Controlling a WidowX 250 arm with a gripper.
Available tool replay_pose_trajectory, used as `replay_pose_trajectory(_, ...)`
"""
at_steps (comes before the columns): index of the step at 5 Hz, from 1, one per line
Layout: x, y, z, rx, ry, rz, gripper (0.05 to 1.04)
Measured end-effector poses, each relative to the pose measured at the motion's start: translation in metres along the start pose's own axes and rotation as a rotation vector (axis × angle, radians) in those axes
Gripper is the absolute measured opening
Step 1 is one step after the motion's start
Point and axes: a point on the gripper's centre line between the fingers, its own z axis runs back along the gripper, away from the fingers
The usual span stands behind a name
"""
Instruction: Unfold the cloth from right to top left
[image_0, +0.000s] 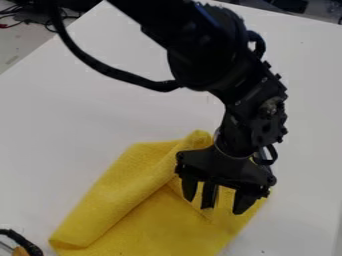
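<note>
Nearest, in front of the gripper, lies the broad flat part of the yellow cloth (160, 225), running out of view at the bottom edge. Well to its left are a black cable (25, 243) and part of an orange object (19, 251), not identifiable.

The gripper (216, 205) hangs over the right part of the cloth, fingers parted, yellow fabric visible in the gap. No material is seen pinched. Whether the fingertips touch the cloth cannot be determined.

To the left of the gripper, a folded-over layer (123, 192) slants from the lower left up to a raised, rounded corner (198, 139) just beside the gripper body. The cloth is judged still to need unfolding.

Risks noted: closing too high would miss the thin fabric or let it slip; closing too deep could take two layers, dragging the whole cloth instead of opening it. Pressing down could pin the lower layer to the bench (80, 125). A low sweep toward the top left could bunch the raised corner or let the fold drop back.

Behind the gripper rises the black arm (217, 65); farther off, past the bench edge, lie loose cables (15, 19).
</note>
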Motion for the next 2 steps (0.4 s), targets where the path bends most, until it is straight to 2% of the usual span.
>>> replay_pose_trajectory(1,0.0019,-0.0009,-0.0054,-0.018,0.002,-0.018,0.950)
replay_pose_trajectory(2,0.0037,0.0048,-0.0143,-0.024,0.035,-0.031,0.698)
